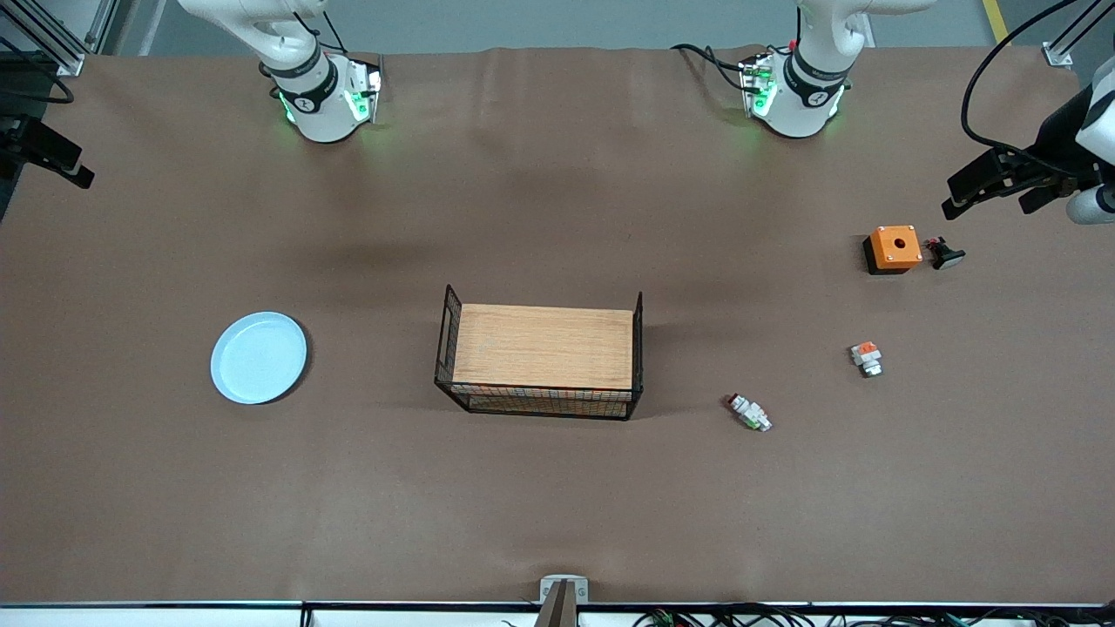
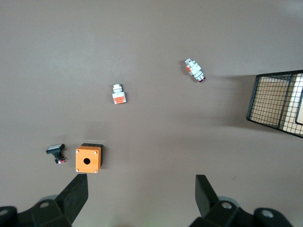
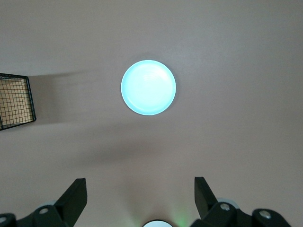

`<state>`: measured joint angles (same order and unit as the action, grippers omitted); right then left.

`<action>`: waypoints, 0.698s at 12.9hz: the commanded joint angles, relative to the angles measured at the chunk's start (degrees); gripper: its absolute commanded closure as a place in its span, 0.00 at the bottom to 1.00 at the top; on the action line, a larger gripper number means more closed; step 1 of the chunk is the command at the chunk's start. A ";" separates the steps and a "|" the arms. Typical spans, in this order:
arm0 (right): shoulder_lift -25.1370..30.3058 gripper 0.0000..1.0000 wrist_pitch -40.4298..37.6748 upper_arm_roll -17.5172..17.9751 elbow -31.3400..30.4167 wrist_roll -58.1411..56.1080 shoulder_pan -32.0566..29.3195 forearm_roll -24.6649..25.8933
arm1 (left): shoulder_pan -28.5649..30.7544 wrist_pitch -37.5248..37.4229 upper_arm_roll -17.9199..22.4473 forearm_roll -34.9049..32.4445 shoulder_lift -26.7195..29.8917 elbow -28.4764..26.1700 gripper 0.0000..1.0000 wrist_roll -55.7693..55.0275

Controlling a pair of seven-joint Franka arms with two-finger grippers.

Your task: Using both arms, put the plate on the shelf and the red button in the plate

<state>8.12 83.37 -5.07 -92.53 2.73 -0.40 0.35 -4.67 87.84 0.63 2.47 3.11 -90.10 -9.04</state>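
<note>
The pale blue plate lies flat on the brown table toward the right arm's end. The red button, a tiny elongated white-grey part, lies toward the left arm's end, beside the wire basket. My left gripper hangs open high over the table, with the orange box just off one finger. My right gripper also hangs open, high over bare table short of the plate. Neither holds anything. Both hands show in the front view.
The wire basket with a wooden board in it stands mid-table. An orange box with a hole, a black-and-white part and a stubby orange-topped white part lie toward the left arm's end.
</note>
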 commanded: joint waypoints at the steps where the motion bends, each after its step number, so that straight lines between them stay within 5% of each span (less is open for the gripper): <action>1: 1.55 0.00 0.66 -0.20 -1.34 0.17 0.05 -0.79 | 0.18 0.05 0.08 0.60 -0.21 0.89 0.00 0.52; 9: 1.54 0.00 1.01 0.15 -1.34 0.69 0.49 -0.79 | 0.18 0.05 0.08 0.69 -0.21 0.98 0.00 0.52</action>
<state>8.12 83.88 -4.93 -92.53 2.74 -0.33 0.35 -4.66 87.85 0.63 2.47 3.11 -90.09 -9.04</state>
